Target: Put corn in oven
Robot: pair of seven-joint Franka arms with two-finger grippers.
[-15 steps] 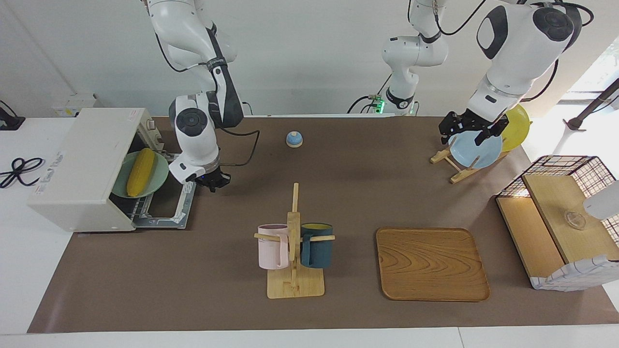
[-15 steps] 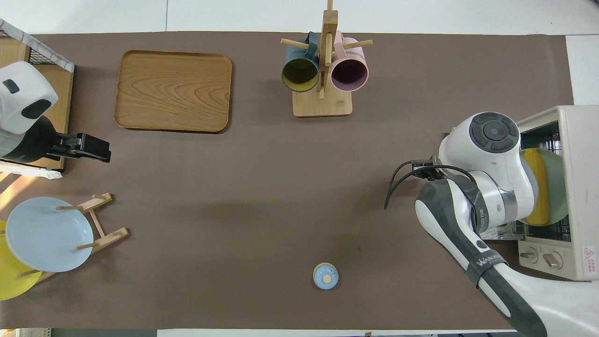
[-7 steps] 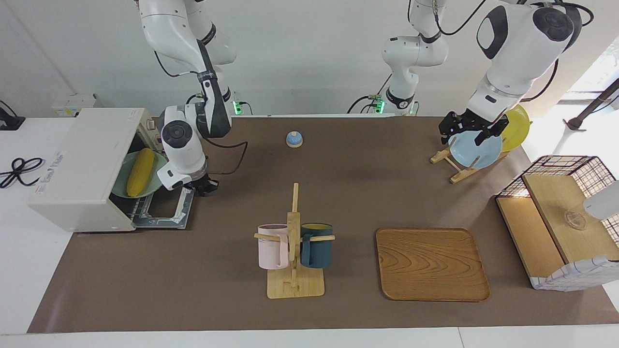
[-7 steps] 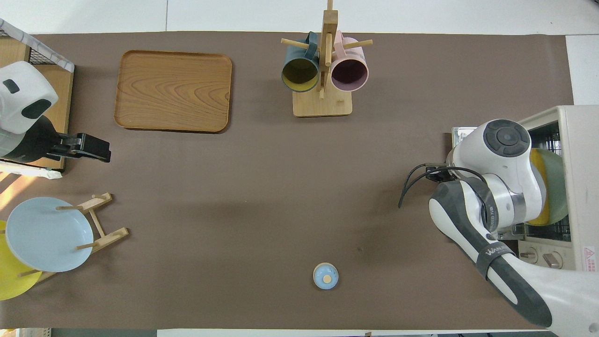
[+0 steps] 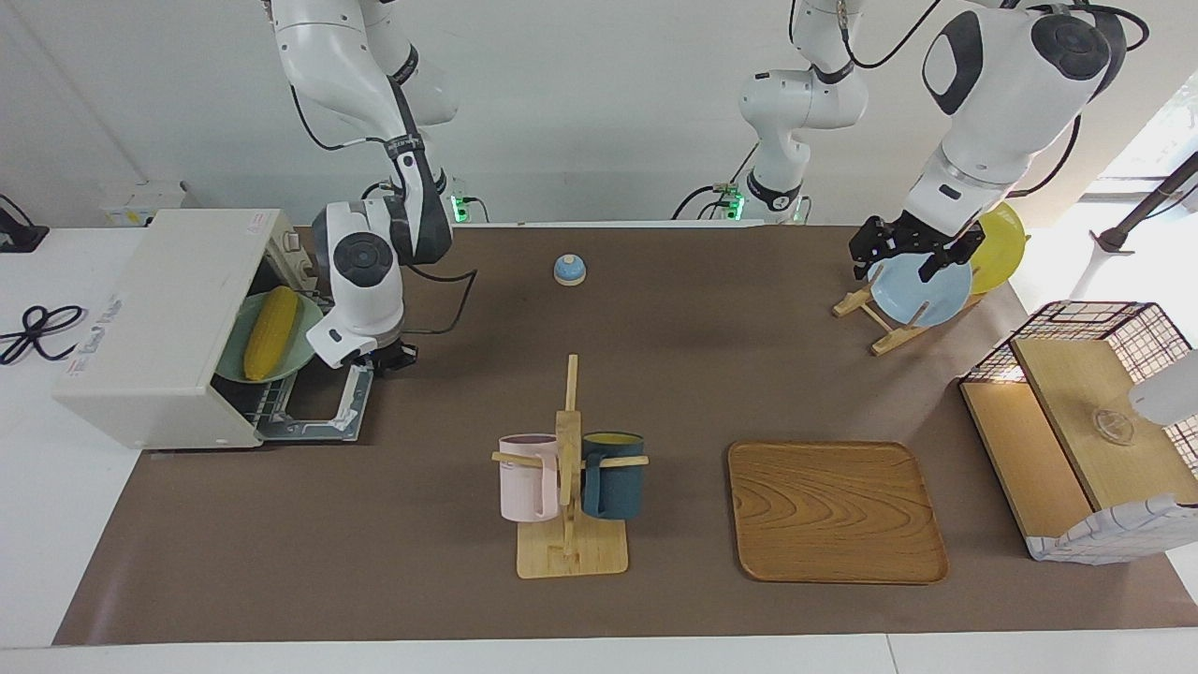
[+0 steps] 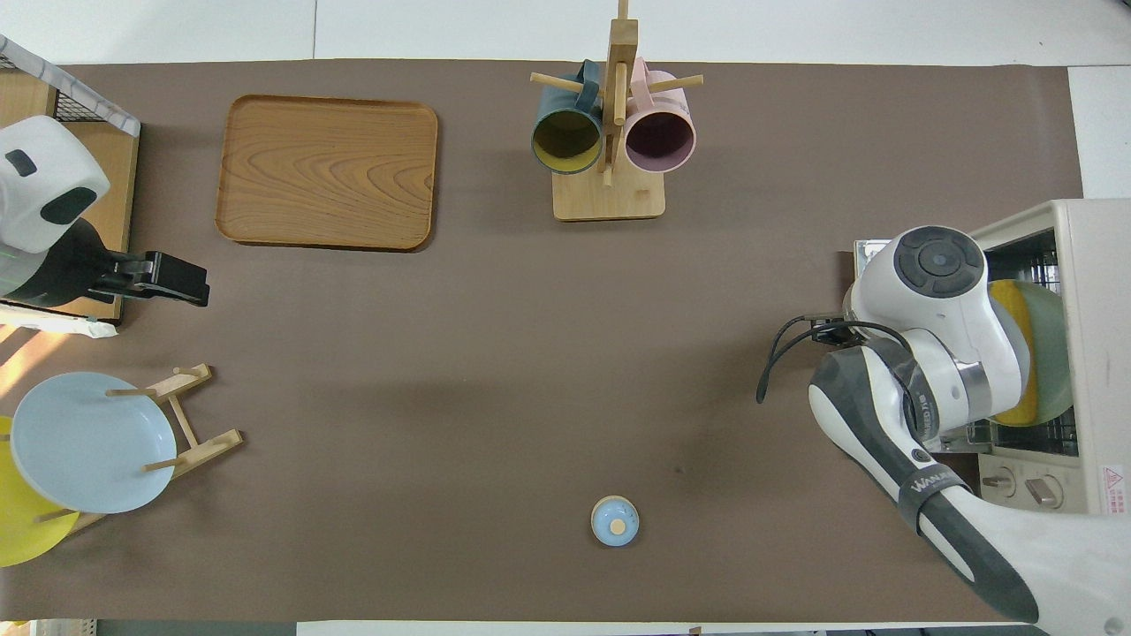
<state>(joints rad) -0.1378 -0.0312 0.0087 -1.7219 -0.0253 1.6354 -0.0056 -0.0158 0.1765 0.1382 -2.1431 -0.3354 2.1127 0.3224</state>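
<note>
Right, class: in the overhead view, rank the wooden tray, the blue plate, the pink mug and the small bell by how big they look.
Largest to smallest:
1. Tray
2. Blue plate
3. Pink mug
4. Bell
The differences are clear, so there are no ties.

A brown mat (image 5: 655, 374) covered the table under my right gripper (image 5: 391, 356) and ran on from there toward the left arm's end. White tabletop (image 5: 56, 524) showed around the mat's edges. A plain white wall (image 5: 599, 112) rose at the end where I was mounted, well above my gripper. Daylight came through a window (image 5: 1161, 140) at the left arm's end, well apart from my gripper, and brightened the tabletop there. A black cable (image 5: 33, 328) lay looped on the white tabletop at my own end.
</note>
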